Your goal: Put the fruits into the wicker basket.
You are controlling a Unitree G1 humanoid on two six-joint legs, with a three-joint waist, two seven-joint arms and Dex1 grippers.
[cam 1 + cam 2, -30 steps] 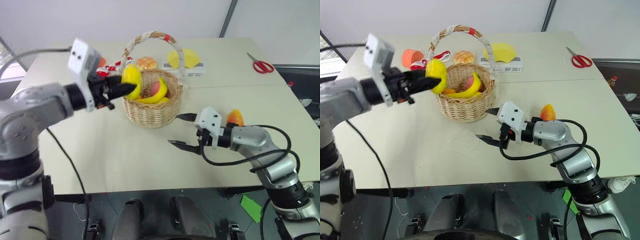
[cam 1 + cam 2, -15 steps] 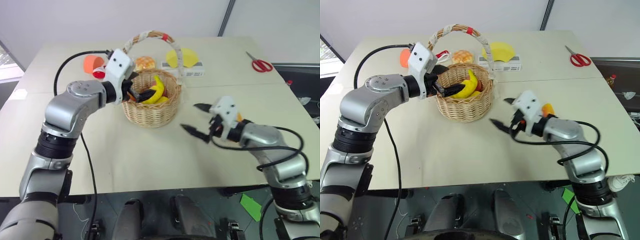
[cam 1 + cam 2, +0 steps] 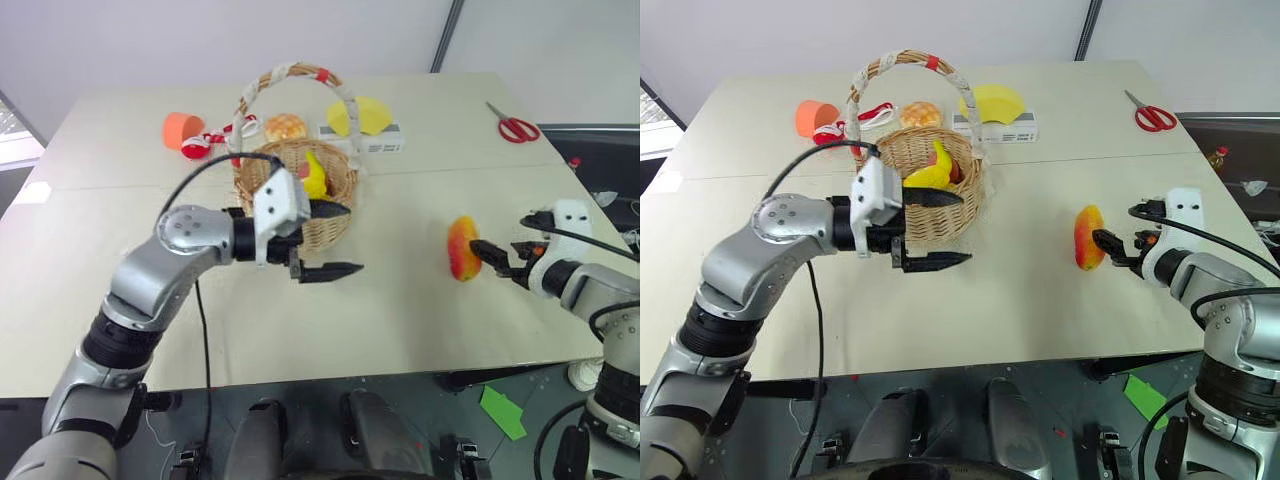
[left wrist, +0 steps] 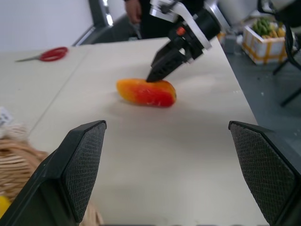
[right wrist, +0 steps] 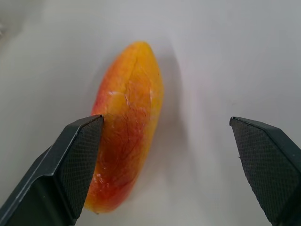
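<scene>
- The left pincer hangs just in front of the wicker basket, fingers wide apart and holding nothing; I judge that a hand finished with a drop, since the banana lies inside the basket just behind its upper finger.
- A red fruit shows beside the banana in the basket; whether a lemon lies there too cannot be told.
- The right pincer is spread open and aimed slanting down at the mango, which lies alone on the counter just ahead of its fingertips. I judge this the approach for the last fruit, the wide spread suiting the mango's girth.
- The right wrist view shows the mango offset toward one finger rather than centred in the gap; the head views do not reveal this.
- The left wrist view shows the right pincer's fingertip touching or nearly touching the mango's upper side, and a person standing beyond the counter's far end.
- The head views show the scissors, the orange cup and the bread bun, all well apart from both pincers.
</scene>
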